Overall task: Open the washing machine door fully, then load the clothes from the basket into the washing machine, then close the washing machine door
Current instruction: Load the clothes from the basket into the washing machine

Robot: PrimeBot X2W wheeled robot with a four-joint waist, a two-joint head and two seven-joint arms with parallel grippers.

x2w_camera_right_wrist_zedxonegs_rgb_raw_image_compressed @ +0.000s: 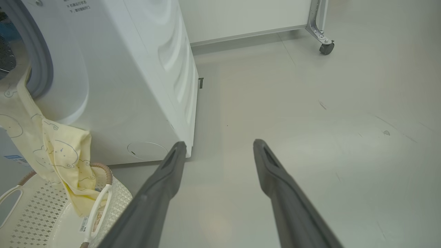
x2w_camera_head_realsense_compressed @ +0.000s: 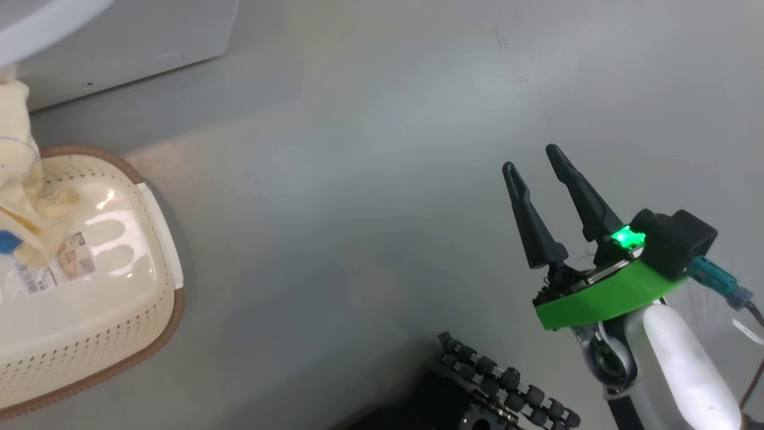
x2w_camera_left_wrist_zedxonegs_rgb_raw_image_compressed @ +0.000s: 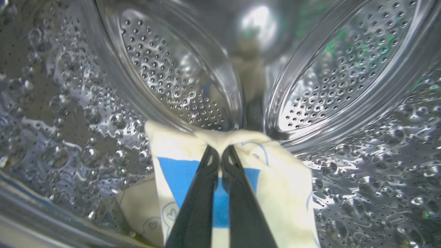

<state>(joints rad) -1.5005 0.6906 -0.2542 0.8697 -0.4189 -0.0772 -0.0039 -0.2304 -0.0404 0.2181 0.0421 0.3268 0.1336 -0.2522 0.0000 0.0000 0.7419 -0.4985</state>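
In the left wrist view my left gripper [x2w_camera_left_wrist_zedxonegs_rgb_raw_image_compressed: 220,151] is shut on the clothes [x2w_camera_left_wrist_zedxonegs_rgb_raw_image_compressed: 282,179], a pale yellow garment with a blue cuff, held inside the steel perforated drum [x2w_camera_left_wrist_zedxonegs_rgb_raw_image_compressed: 344,69]. The right wrist view shows the clothes [x2w_camera_right_wrist_zedxonegs_rgb_raw_image_compressed: 65,155] trailing from the mouth of the washing machine [x2w_camera_right_wrist_zedxonegs_rgb_raw_image_compressed: 137,86] down into the basket [x2w_camera_right_wrist_zedxonegs_rgb_raw_image_compressed: 38,213]. In the head view the clothes [x2w_camera_head_realsense_compressed: 24,179] hang over the cream basket [x2w_camera_head_realsense_compressed: 119,310] at the left. My right gripper [x2w_camera_head_realsense_compressed: 531,158] stands open over bare floor, well right of the basket, its fingers [x2w_camera_right_wrist_zedxonegs_rgb_raw_image_compressed: 172,172] apart with nothing between them. The washing machine door is out of view.
The washing machine's white base [x2w_camera_head_realsense_compressed: 119,48] stands behind the basket. A white cabinet on a caster wheel [x2w_camera_right_wrist_zedxonegs_rgb_raw_image_compressed: 326,48] stands farther back on the right. My wheeled base [x2w_camera_head_realsense_compressed: 507,382] shows at the bottom of the head view. Grey floor stretches between the basket and my right arm.
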